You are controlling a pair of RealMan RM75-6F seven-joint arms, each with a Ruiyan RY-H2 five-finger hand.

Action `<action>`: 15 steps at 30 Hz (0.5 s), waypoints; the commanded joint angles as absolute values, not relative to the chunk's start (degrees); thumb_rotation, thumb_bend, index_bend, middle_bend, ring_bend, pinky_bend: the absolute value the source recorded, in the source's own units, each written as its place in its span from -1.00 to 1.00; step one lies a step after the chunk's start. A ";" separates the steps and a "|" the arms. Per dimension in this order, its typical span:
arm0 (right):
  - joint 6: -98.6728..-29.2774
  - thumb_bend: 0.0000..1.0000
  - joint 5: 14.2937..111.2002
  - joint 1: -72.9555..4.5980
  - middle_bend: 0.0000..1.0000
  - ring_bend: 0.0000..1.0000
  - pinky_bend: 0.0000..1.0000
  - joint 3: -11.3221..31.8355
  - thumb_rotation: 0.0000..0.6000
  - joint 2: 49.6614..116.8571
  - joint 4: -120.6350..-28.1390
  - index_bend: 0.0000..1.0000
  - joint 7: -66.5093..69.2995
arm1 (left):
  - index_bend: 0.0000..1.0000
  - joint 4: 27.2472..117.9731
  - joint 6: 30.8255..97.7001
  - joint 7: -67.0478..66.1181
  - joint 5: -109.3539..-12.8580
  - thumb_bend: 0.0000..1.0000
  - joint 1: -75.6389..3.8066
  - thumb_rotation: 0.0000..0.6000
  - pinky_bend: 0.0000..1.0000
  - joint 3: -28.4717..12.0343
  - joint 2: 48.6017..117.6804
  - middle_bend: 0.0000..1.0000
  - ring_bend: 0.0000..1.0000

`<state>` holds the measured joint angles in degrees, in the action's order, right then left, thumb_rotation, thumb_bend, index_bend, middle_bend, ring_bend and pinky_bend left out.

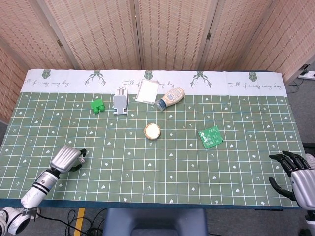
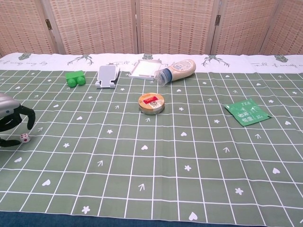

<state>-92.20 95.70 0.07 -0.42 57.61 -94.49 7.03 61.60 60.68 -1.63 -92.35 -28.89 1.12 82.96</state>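
A small white die (image 2: 24,138) with red pips lies on the green checked cloth near the front left. My left hand (image 2: 10,118) arches over it, the fingers curled down just behind it and the thumb low on its near side; no contact shows. In the head view the die shows between the left hand's fingers and thumb. My right hand (image 1: 295,173) hovers off the front right corner of the table, fingers spread and holding nothing. It does not show in the chest view.
Along the back stand a green toy (image 1: 98,105), a phone stand (image 1: 119,102), a white box (image 1: 146,91) and a lying mayonnaise bottle (image 1: 171,97). A round tin (image 1: 152,131) sits mid-table, and a green tea packet (image 1: 210,136) lies to its right.
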 commanded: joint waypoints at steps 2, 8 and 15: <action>-92.33 -0.50 95.68 0.20 -0.39 -0.62 -0.58 -0.45 1.00 57.59 -94.48 -0.45 7.03 | 0.00 60.34 60.53 -1.18 -91.99 -0.40 -29.13 1.00 0.59 1.36 83.64 0.74 0.51; -92.57 -0.50 95.68 0.38 -0.40 -0.62 -0.58 -0.45 1.00 57.50 -94.59 -0.45 6.90 | 0.02 59.52 60.47 -1.42 -91.80 -0.36 -29.42 1.00 0.59 1.76 83.97 0.74 0.51; -92.55 -0.50 95.69 0.43 -0.40 -0.62 -0.58 -0.44 1.00 57.47 -94.73 -0.45 6.70 | 0.02 59.29 60.51 -1.88 -91.60 -0.36 -29.70 1.00 0.59 2.07 84.27 0.74 0.51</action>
